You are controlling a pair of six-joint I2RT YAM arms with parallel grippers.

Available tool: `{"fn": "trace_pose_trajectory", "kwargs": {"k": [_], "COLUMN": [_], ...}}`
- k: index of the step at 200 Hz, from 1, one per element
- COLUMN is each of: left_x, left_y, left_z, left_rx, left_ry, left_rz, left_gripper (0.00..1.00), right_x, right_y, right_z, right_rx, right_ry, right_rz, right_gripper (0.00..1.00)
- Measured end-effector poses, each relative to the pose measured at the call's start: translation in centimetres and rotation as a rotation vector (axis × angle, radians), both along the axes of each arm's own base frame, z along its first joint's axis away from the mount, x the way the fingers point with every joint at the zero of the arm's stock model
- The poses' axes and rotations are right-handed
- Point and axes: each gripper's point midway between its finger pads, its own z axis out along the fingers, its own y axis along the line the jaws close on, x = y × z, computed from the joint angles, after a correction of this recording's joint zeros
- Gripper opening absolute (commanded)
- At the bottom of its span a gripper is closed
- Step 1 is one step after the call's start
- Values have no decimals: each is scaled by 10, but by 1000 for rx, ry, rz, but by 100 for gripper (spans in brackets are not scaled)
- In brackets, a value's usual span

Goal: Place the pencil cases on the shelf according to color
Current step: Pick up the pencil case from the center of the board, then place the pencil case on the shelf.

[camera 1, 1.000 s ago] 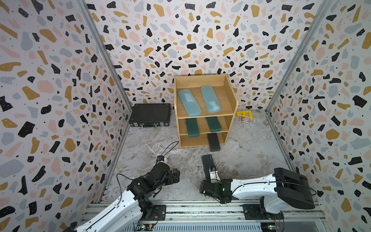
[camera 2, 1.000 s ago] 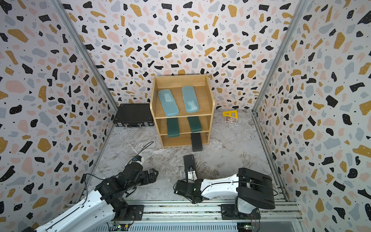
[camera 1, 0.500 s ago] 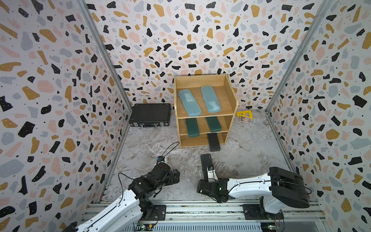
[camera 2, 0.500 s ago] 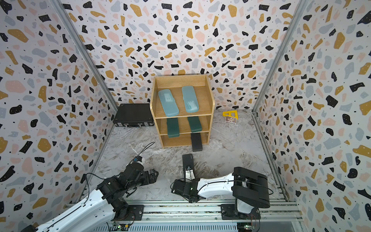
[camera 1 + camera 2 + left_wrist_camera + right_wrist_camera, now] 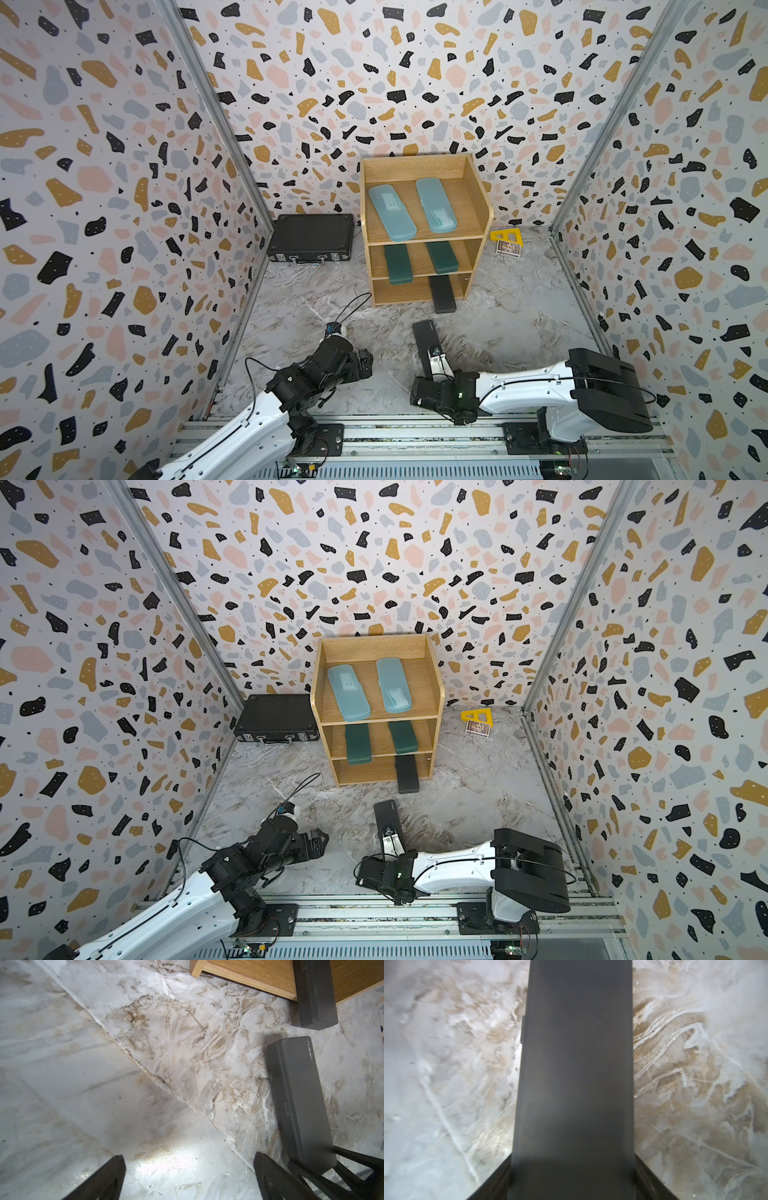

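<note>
**Right gripper**: I log the jaws part-way in, pressed on both long sides of the near end of one black pencil case, so it is held. The case points toward the shelf, over the marble floor. I cannot tell whether it is lifted.

**Left gripper**: jaws at full spread, nothing between them, above bare floor beside that case.

**Black cases, count two:** the second black case lies partly in the shelf's bottom tier, with its near end out over the floor.

**Green cases, count two:** left green case and right green case, side by side on the middle tier.

**Light-blue cases, count two:** left blue case and right blue case, side by side on the top tier.

**Shelf, count one:** three tiers, at the back wall.

**Sundries:**
- One black briefcase, just left of the shelf.
- One yellow ruler, to the right of the shelf.
- One small printed card, touching the ruler.
</note>
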Motion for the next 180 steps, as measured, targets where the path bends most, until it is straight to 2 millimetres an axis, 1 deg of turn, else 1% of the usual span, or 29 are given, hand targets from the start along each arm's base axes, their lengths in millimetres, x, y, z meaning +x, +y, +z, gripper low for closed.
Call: {"fn": "trace_pose_trajectory", "kwargs": {"k": [51, 85, 107, 126, 144, 161, 180], "left_x": [1, 1, 1, 3, 4, 6, 8], "left_y": [1, 1, 2, 3, 4, 5, 5], "left_z": [0, 1, 1, 1, 2, 4, 4], "left_rx": [3, 3, 6, 12, 17, 20, 28], "left_ry": [-5, -6, -9, -16, -22, -30, -31], "left_rz": [4, 5, 8, 16, 22, 29, 34], "left_gripper": [100, 100, 100, 100, 100, 100, 100], "right_x": [3, 10, 23, 39, 54, 70, 86], "right_y": [5, 5, 8, 13, 23, 36, 48], "right_z": [26, 33, 37, 41, 44, 47, 46], "right_rx": [79, 93, 117, 141, 145, 159, 168], "right_ry": [-27, -25, -11, 1, 6, 10, 18], "right_rz": [15, 16, 3, -13, -18, -18, -16], "right_gripper": [18, 18, 19, 18, 18, 18, 18]}}
